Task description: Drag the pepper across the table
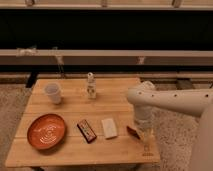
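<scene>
The pepper [132, 132], small and dark red, is up at my gripper, above the light wooden table [75, 107] near its front right corner. My gripper [142, 132] hangs from the white arm [170, 100] that reaches in from the right. It points down at the table, right at the pepper's right end, and hides part of it.
An orange plate [46, 131] sits at the front left. A dark bar with red edges [86, 130] and a pale beige block [109, 127] lie left of the pepper. A white cup [53, 93] and a small bottle [91, 85] stand at the back. The table's right edge is close to the gripper.
</scene>
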